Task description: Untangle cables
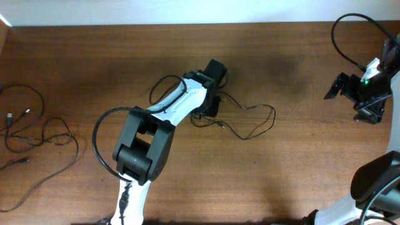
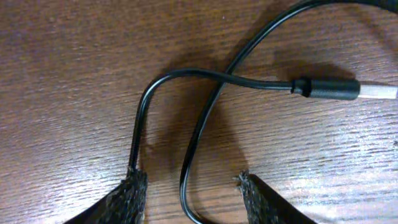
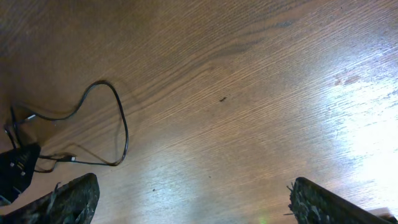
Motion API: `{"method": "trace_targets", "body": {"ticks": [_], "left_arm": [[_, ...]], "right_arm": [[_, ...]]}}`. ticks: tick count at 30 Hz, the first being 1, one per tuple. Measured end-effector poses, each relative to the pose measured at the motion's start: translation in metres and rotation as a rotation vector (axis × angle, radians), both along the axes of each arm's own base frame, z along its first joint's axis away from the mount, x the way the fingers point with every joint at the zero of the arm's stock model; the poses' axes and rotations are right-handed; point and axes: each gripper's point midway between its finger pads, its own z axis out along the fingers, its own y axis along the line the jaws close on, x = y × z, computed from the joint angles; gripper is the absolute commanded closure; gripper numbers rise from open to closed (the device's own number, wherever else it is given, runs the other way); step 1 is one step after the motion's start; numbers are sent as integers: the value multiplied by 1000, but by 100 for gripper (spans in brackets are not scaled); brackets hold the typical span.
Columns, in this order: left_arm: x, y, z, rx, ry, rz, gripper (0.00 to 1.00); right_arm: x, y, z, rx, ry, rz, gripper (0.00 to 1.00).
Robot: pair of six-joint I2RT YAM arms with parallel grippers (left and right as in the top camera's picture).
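A thin black cable (image 1: 250,122) lies in loose loops at the table's middle. My left gripper (image 1: 209,107) is down over its left end. In the left wrist view, this cable (image 2: 205,118) crosses over itself, and its black plug with a metal tip (image 2: 345,89) lies to the right. My left gripper (image 2: 193,190) is open, with one strand running between the fingers and another passing under the left finger. My right gripper (image 1: 342,87) is open and empty at the far right, well away from the cable. In the right wrist view, the gripper (image 3: 193,196) is over bare wood and the cable loop (image 3: 121,124) lies far off.
More thin black cables (image 1: 37,134) with small plugs lie spread out along the table's left edge. The left arm's thick black cable (image 1: 103,122) loops beside its body. The wooden table (image 1: 294,162) runs to a white wall at the back.
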Motion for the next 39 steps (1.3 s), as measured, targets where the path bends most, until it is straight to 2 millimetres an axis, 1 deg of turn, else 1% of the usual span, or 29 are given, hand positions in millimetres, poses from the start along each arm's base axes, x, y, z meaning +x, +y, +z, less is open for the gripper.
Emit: {"method": "trace_targets", "body": {"ticks": [1, 2, 3, 4, 6, 7, 8, 9, 12, 13, 14, 16, 20, 21, 24, 26, 28, 29, 30, 31, 33, 35, 37, 38, 39], "left_arm": [[2, 0, -2, -3, -9, 0, 50], [2, 2, -3, 6, -12, 2, 57], [3, 3, -3, 14, -17, 1, 59], [3, 4, -3, 18, -19, -5, 60], [1, 9, -2, 52, -11, -49, 50], [-2, 12, 1, 75, 4, -69, 47], [-1, 16, 6, 99, 5, -80, 44], [6, 19, 13, 127, -22, -80, 39], [14, 35, 19, 222, -65, -72, 39], [17, 35, 20, 225, -81, -68, 41], [21, 33, 20, 216, -97, -64, 41], [17, 34, 14, 205, -79, -65, 41], [12, 24, 10, 129, -38, -87, 40], [12, 22, 8, 84, -18, -98, 40], [13, 23, 7, 43, -6, -95, 44], [18, 24, 8, 15, -10, -89, 38], [20, 23, 8, -40, 4, -104, 33], [20, 21, 8, -68, 14, -120, 25], [20, 20, 8, -80, 16, -135, 9], [21, 18, 9, -88, 12, -160, 5], [20, 17, 9, -90, 11, -190, 3], [20, 16, 8, -91, 12, -199, 5], [16, 19, 1, -86, 21, -201, 17], [16, 19, -1, -86, 12, -205, 26], [16, 19, -2, -83, 8, -208, 41]], "right_arm": [[0, 0, 0, 0, 0, 0, 1], [0, 0, 0, 0, 0, 0, 1], [0, 0, 0, 0, 0, 0, 1], [0, 0, 0, 0, 0, 0, 1], [0, 0, 0, 0, 0, 0, 1], [0, 0, 0, 0, 0, 0, 1], [0, 0, 0, 0, -1, 0, 1], [0, 0, 0, 0, 0, 0, 1], [0, 0, 0, 0, 0, -1, 1], [0, 0, 0, 0, 0, 0, 1], [0, 0, 0, 0, 1, 1, 1], [0, 0, 0, 0, 1, 1, 1], [0, 0, 0, 0, 1, 3, 1], [0, 0, 0, 0, 1, 3, 1], [-1, 0, 0, 1, 4, 4, 1], [-1, 0, 0, 1, 4, 3, 1], [-1, 0, 0, 1, 3, 3, 1], [-1, 0, 0, 1, 4, 3, 1], [-1, 0, 0, 1, 4, 3, 2], [-1, 0, 0, 1, 4, 3, 1], [-1, 0, 0, 1, 4, 4, 1], [-1, 0, 0, 1, 4, 3, 1], [-1, 0, 0, 1, 4, 3, 1], [-1, 0, 0, 1, 4, 3, 1], [-1, 0, 0, 1, 4, 3, 1]]}}
